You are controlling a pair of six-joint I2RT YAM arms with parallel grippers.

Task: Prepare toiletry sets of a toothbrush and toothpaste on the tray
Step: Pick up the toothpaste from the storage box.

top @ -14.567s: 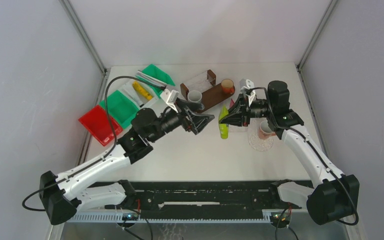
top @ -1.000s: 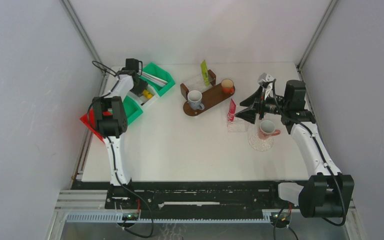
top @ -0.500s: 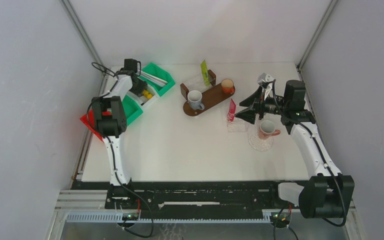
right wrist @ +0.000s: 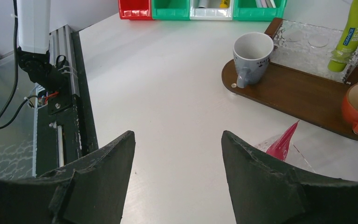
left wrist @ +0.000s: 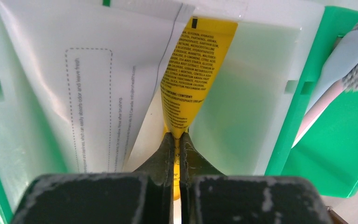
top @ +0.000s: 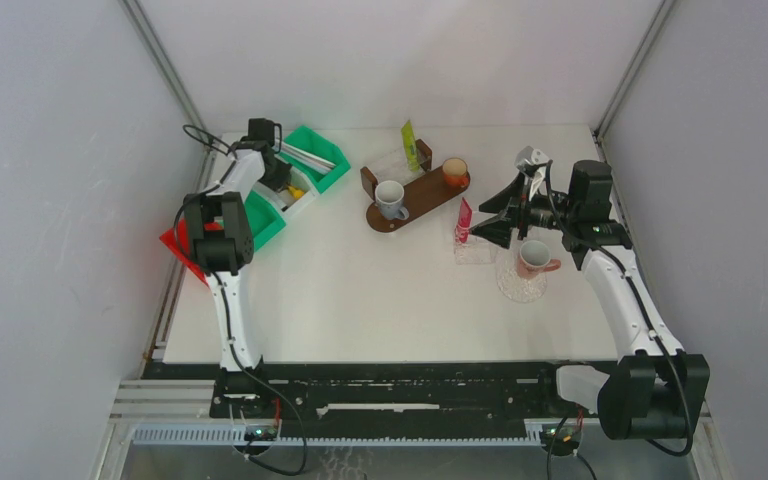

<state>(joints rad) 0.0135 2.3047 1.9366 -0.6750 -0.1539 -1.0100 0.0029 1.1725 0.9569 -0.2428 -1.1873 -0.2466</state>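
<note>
My left gripper reaches down into the white bin and is shut on the middle of a yellow toothpaste tube; a white tube lies beside it. A white-pink toothbrush rests in the neighbouring green bin. On the wooden tray stand a grey mug, an orange cup and an upright green-yellow tube. My right gripper hovers open over the table, next to a red tube that stands in a clear glass.
A row of red, green, white and green bins lines the far left. A pink mug sits on a glass saucer under the right arm. The left arm stretches along the left wall.
My left gripper has closed on the yellow tube inside the white bin. The right arm has moved sideways and opened its gripper.
</note>
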